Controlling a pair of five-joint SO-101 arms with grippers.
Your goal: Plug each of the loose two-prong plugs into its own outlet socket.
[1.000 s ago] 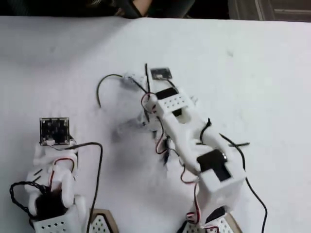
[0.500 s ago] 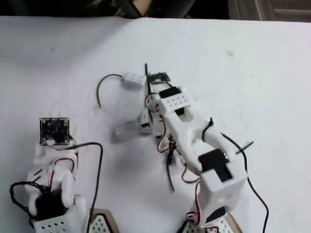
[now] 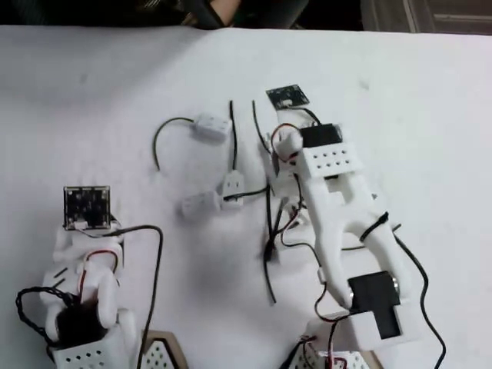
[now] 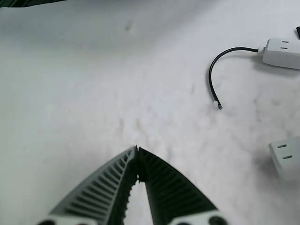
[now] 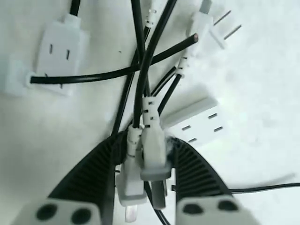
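Because the plugs (image 5: 152, 157) are probably light, hard and slick on springy cords (image 5: 139, 56), grip each by its body. The right gripper (image 5: 147, 144) clamps two together just beside a socket (image 5: 194, 119) on the table (image 5: 262, 93); the left gripper (image 4: 137, 153) is closed, empty.

A white table (image 3: 77, 77) carries scattered outlet sockets (image 3: 211, 125), loose plugs (image 5: 204, 23) and black cords (image 5: 84, 77).
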